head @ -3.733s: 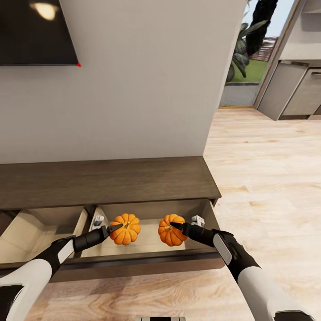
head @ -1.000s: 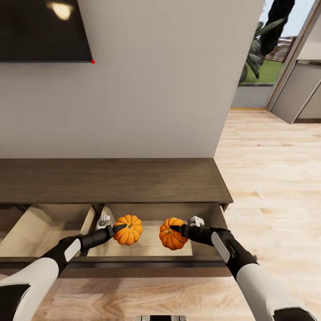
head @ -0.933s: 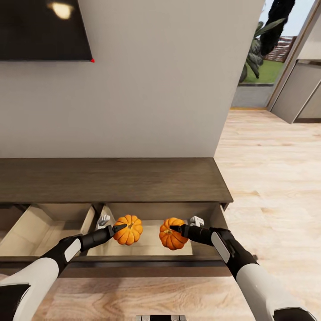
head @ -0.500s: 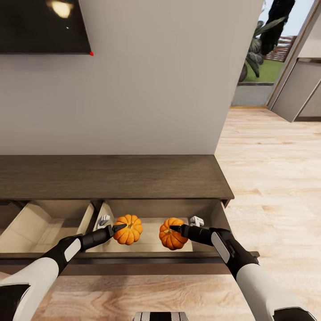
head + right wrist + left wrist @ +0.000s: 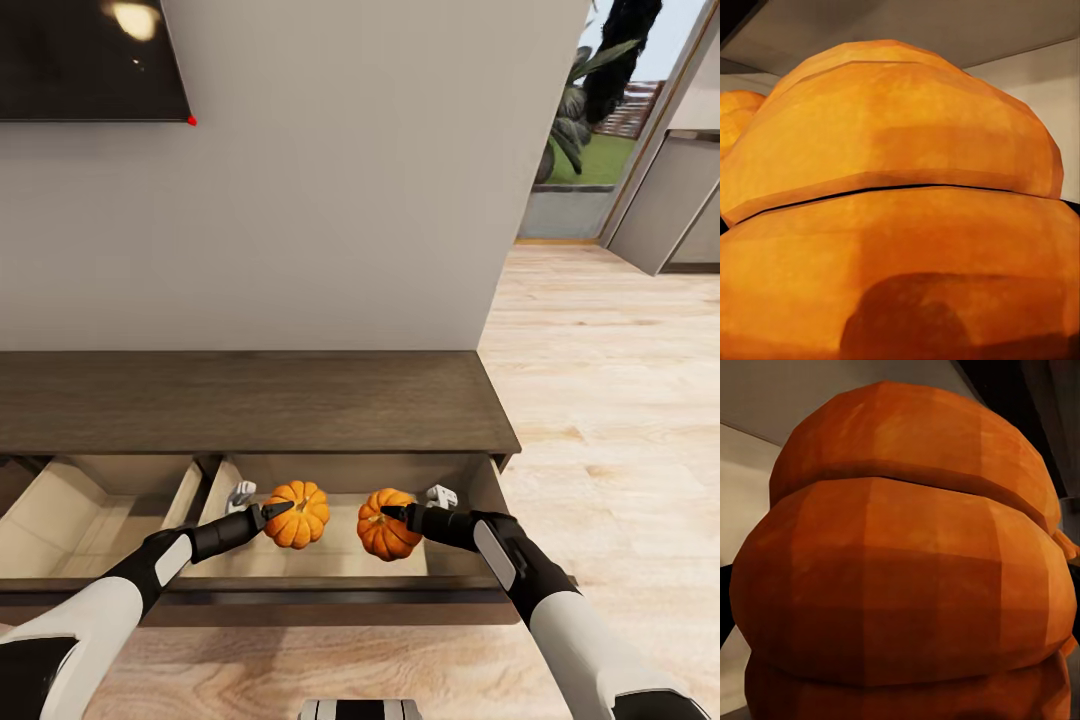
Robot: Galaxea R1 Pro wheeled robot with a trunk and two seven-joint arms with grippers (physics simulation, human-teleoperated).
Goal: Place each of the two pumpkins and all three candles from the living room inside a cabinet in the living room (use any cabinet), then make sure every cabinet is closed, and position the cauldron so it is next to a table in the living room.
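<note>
Left gripper (image 5: 278,510) jaws pinch left pumpkin (image 5: 297,514) | right gripper (image 5: 392,514) jaws pinch right pumpkin (image 5: 385,524) | both over open cabinet (image 5: 250,400) drawer (image 5: 340,560) | risk: released high, pumpkins roll, collide.

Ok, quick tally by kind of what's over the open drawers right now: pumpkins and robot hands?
Pumpkins: 2, the left pumpkin and the right pumpkin
Robot hands: 2, the left hand and the right hand
Total: 4
</note>
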